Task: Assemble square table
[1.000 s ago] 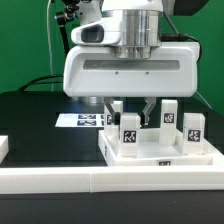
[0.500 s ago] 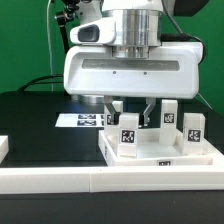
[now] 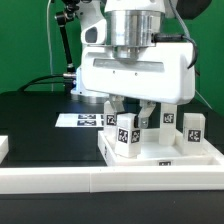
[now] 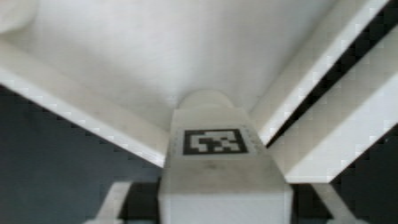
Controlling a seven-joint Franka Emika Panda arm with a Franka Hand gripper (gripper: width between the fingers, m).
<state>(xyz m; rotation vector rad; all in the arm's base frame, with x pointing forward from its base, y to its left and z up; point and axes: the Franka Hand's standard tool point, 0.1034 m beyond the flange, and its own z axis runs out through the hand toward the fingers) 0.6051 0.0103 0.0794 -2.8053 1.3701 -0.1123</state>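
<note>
Now, working across the exterior view from its left, with the large white plastic square slab (image 3: pixel 160 150) as my landmark: the flat strip of printed tags (image 3: pixel 83 120) lies on the black table (image 3: pixel 35 125) beyond the slab's left corner. At the slab's near-left corner my fingers (image 3: pixel 127 118) are partly closed around a small white tagged block leg (image 3: pixel 127 133), standing upright on it. Since a moment ago my wrist has turned, leg with it, so I judge I am screwing it in. To its right and behind it, three more legs (image 3: pixel 193 127) stand on the slab.
</note>
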